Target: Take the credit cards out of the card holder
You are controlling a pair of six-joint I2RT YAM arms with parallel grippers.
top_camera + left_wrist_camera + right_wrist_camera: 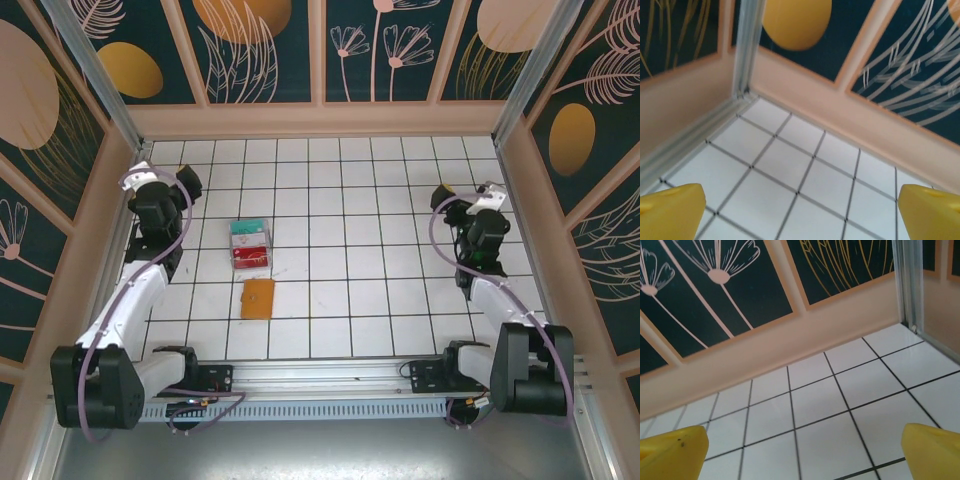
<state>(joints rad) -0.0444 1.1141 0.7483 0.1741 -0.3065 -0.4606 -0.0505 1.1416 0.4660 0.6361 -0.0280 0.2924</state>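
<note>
Two cards, teal [250, 228] and red [250, 253], lie in an open card holder just far of the flat orange piece, left of centre. Both grippers, left [185, 180] and right [440, 193], stand spread, well apart from them. Extraction looks not yet begun; next move, if any: reach for the holder.

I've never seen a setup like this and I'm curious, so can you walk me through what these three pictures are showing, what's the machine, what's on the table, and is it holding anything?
These are two robot arms bolted at the near edge of a white tiled table inside a decorated box. The overhead picture looks down from behind them: the left gripper and right gripper are both open, holding nothing. The other two pictures come from cameras on each wrist; the yellow shapes at the bottom corners are each gripper's own fingers, set wide apart, facing the walls. On the table lie an open card holder showing teal and red cards, and just nearer the arms a flat orange piece.
</note>
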